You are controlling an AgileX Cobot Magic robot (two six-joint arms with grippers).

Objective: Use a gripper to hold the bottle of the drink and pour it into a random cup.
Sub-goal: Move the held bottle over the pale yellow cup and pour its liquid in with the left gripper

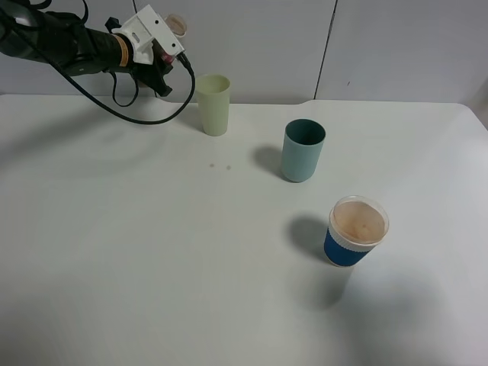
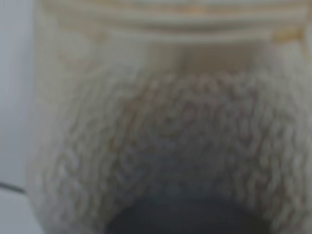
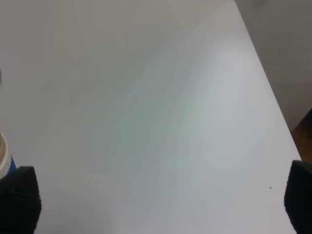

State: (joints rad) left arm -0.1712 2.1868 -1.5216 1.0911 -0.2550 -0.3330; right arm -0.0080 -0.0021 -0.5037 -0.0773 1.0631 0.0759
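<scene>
My left gripper (image 1: 163, 67), with a white bracket and an orange band, is shut on the bottle of the drink (image 1: 175, 26) and holds it in the air at the back left. A strip of pink label shows between the fingers. The bottle's mouth is just left of and above the pale yellow-green cup (image 1: 214, 104), which stands upright on the table. In the left wrist view the bottle (image 2: 165, 136) fills the frame, blurred. My right gripper (image 3: 158, 200) is open and empty over bare table, with only its fingertips (image 3: 18, 197) showing.
A teal tumbler (image 1: 303, 150) stands right of the cup. A blue-and-white paper cup (image 1: 357, 230) with a brownish inside stands nearer the front right; its edge shows in the right wrist view (image 3: 4, 156). The white table (image 1: 152, 259) ends at a wall behind.
</scene>
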